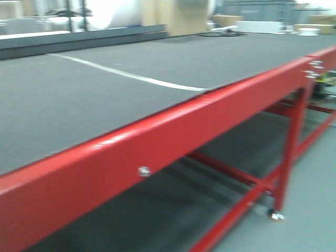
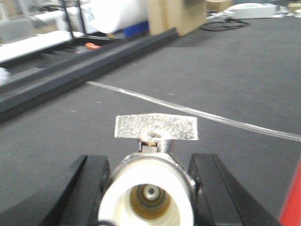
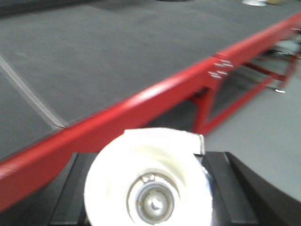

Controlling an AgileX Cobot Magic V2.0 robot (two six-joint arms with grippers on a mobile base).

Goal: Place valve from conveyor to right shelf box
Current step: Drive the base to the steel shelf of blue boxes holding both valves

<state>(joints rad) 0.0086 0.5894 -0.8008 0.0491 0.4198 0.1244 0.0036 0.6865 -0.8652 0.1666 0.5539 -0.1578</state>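
Observation:
In the left wrist view my left gripper point(image 2: 149, 165) is shut on a silvery valve point(image 2: 146, 200). Its white end cap faces the camera and its flat lever point(image 2: 156, 127) points up, between the black fingers point(image 2: 89, 188). It is held over the dark grey conveyor belt point(image 2: 225, 70). In the right wrist view my right gripper point(image 3: 150, 162) is shut on a second valve point(image 3: 150, 188) with a white cap, near the belt's red front edge point(image 3: 141, 106). The belt also shows in the front view point(image 1: 105, 89), with no gripper in that view. The right shelf is out of view.
A red frame rail point(image 1: 173, 131) runs along the belt's near side, with red legs and a caster point(image 1: 275, 215) on the grey floor. A thin pale line point(image 1: 131, 75) crosses the belt. A dark raised rim point(image 2: 84, 66) and cardboard boxes point(image 2: 174, 14) stand at the far side.

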